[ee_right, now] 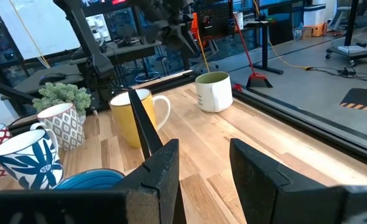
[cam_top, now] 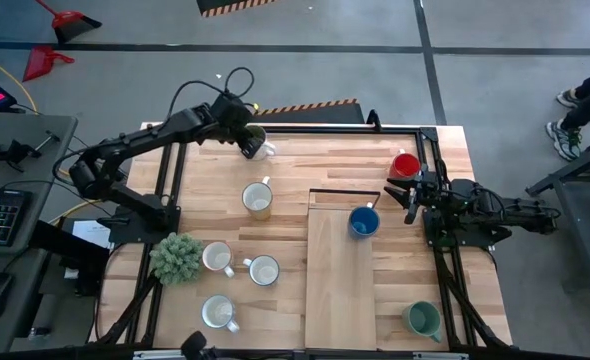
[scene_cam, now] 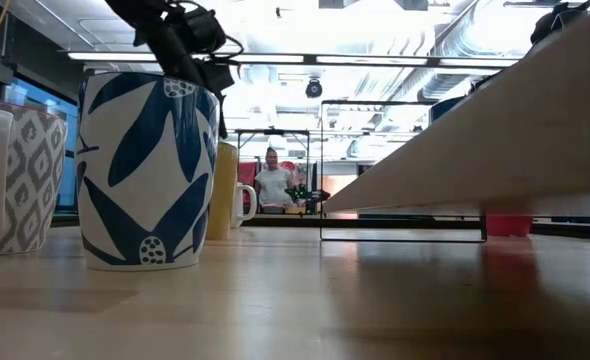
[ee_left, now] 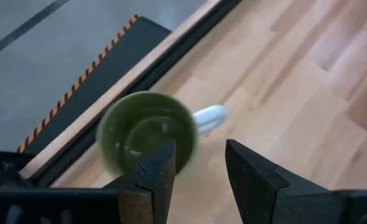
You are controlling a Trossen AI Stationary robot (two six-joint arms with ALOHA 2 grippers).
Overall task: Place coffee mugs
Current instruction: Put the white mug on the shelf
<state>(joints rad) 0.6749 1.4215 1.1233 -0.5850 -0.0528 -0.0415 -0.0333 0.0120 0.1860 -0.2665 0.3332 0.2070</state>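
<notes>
**Rigid, glazed, breakable: take each mug by the wall or rim**

You work on a pale wooden surface [cam_top: 305, 290] of smooth planks, framed by dark rails, with a raised board across its middle. A bushy artificial plant [cam_top: 176, 256] sits at the left edge; leave it alone

The coffee mugs are small, stiff ceramic cylinders with looped side handles. Judge them light but brittle, and their glaze slick against hard fingers, so pinch the wall across the rim or trap the handle, and set them down gently. The yellow mug [cam_top: 257, 197] stands left of centre, three white patterned ones [cam_top: 218, 257] cluster near the plant, the blue mug [cam_top: 363, 221] rests on the board, the red mug [cam_top: 406, 165] sits at the far right and the teal mug [cam_top: 421, 319] at the near right

The olive-lined mug [cam_top: 256, 143] stands upright at the far edge, its white handle clear. Your left claw [cam_top: 243, 140] hovers over it with jaws parted, one finger just above the rim, gripping nothing

Your right claw [cam_top: 411, 190] waits beside the red mug, jaws apart and empty
</notes>
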